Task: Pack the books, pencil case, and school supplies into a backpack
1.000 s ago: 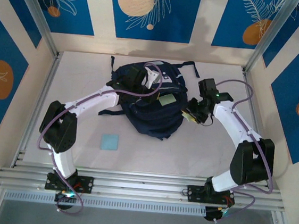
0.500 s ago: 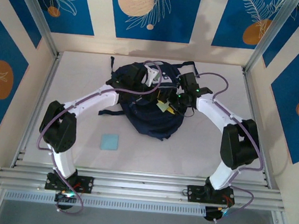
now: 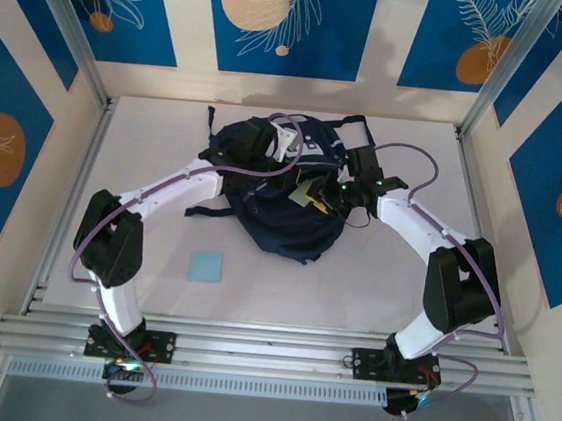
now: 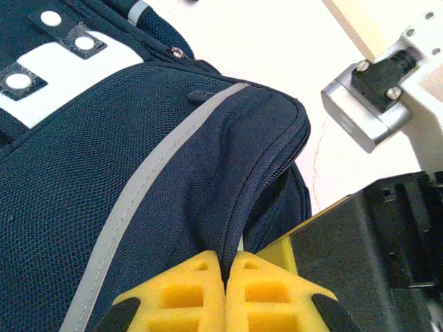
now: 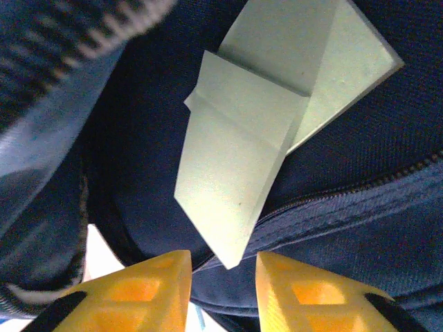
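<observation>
The navy backpack (image 3: 290, 222) lies in the middle of the table. My left gripper (image 3: 278, 162) is shut on a fold of its fabric beside the zipper and holds it up; in the left wrist view the yellow fingertips (image 4: 201, 277) pinch the backpack (image 4: 138, 152). My right gripper (image 3: 323, 197) hangs over the bag, open. A pale green pad (image 5: 242, 159) rests tilted on the dark fabric, its lower corner in the gap between my right gripper's (image 5: 223, 268) tips, touching neither. The light blue pad (image 3: 206, 266) lies on the table near left. The books and pencil case are out of view.
The backpack's straps (image 3: 206, 210) trail left and toward the back wall. My right arm's dark body (image 4: 367, 256) sits close to my left gripper. Metal frame rails (image 3: 71, 199) border the table on both sides.
My right arm has swung in from the backpack's right side to above the pale green pad, and its jaws have opened. The left gripper has stayed shut on the fabric.
</observation>
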Controlling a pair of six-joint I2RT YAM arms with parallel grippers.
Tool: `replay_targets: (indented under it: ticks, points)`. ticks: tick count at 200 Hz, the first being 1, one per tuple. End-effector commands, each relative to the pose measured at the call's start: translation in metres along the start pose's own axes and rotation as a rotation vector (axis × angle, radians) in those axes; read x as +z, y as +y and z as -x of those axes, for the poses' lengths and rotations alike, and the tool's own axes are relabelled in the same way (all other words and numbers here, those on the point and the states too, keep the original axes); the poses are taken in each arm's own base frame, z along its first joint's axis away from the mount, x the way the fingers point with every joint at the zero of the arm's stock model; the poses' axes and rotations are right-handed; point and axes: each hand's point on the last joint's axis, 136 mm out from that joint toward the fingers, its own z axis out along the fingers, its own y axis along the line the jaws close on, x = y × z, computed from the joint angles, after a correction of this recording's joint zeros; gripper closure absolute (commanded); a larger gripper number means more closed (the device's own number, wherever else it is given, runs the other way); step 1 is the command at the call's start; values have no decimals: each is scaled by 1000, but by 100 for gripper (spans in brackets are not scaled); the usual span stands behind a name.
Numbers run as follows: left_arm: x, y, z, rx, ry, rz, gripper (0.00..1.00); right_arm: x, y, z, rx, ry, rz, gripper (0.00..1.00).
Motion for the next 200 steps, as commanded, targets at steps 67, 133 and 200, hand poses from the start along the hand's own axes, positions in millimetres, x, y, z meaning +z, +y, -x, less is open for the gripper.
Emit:
replay_targets:
  ticks: [67, 133, 200]
  points:
    - [-30, -39, 25, -17, -82, -116, 100, 49, 47, 33, -63, -10, 131, 87]
    - [-47, -21, 25, 2, -88, 4, 73, 4, 34, 5, -135, -3, 125, 73]
    - [-104, 34, -42, -19, 35, 316, 0, -42, -22, -17, -213, -91, -98, 13]
